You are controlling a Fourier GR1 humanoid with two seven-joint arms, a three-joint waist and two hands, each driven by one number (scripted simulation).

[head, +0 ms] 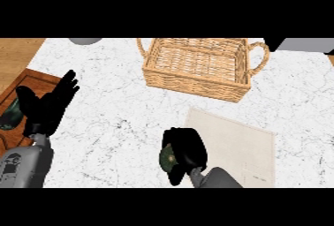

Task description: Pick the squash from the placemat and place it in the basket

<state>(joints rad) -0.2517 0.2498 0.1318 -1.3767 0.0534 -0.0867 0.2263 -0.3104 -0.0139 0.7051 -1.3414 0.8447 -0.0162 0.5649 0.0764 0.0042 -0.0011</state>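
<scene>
the dark green, rounded squash (pixel 167 158) sits almost wholly under our right hand (pixel 186 150), only a sliver of its rind showing just left of the curled black fingers. those fingers wrap over its top and the thumb reaches down its near side, so we read the hand as clamped round the squash. it lies just off the left edge of the pale beige cloth placemat (pixel 235 148); whether it is lifted clear of the counter or resting on it, we cannot tell.

we judge the squash to be stiff, fairly heavy for its bulk, and smooth-skinned, so it may slide inside the fingers if they ride too high on its curve. it should not bruise or crush. the best hold, we think, is round its widest part, fingers over one flank and thumb against the opposite one.

beyond the fingertips, up and to the right, stands the woven tan wicker basket (pixel 195 84) with two loop handles, well apart from the hand. all of this rests on the white marble counter (pixel 111 128).

far to the left of the fingers, our left hand (pixel 47 106) rests open, fingers straight and pointing up, near the counter's left edge beside a brown wooden board (pixel 29 84).
</scene>
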